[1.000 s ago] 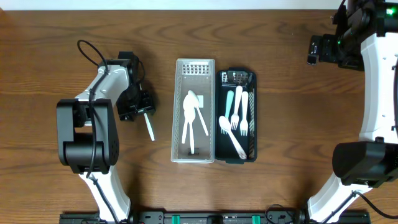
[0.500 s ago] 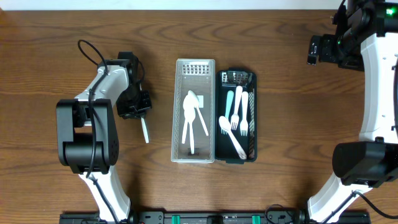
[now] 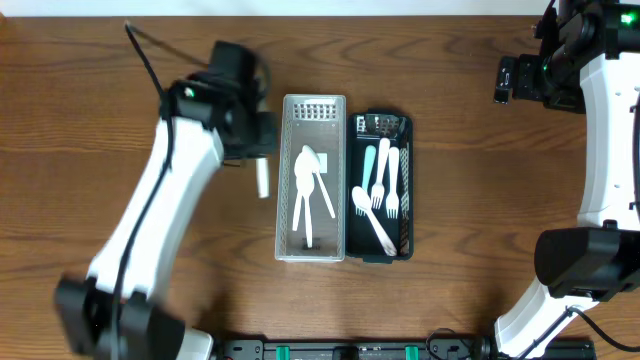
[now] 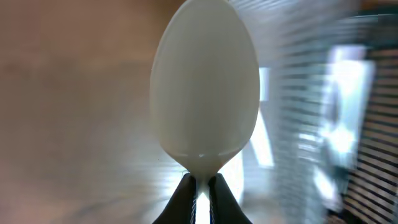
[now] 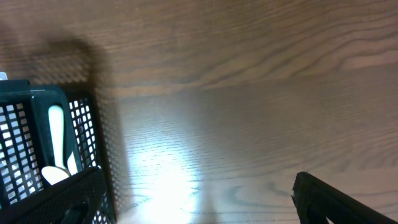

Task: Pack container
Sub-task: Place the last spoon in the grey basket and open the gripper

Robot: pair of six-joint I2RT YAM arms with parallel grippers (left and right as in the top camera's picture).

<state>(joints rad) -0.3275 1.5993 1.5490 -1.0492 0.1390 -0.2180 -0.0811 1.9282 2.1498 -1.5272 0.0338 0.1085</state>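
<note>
White plastic spoon point(image 4: 205, 87), pinched at its handle by the left hand point(image 4: 200, 198), hangs just beside the clear slotted bin point(image 3: 314, 98); it may swivel and snag the rim.

Two containers are seen: one clear container point(image 3: 314, 108) and one dark container point(image 3: 409, 135). One white spoon point(image 3: 262, 180) is seen outside them. One teal piece point(image 3: 369, 163) is counted inside. The white pieces inside cannot be counted surely.

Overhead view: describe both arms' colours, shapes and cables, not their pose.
Left arm: white tubular links, black joints, and a thin black cable looping off near the wrist. Right arm: the same white links and black joint housings, with a small green light. The jaws are black.
</note>
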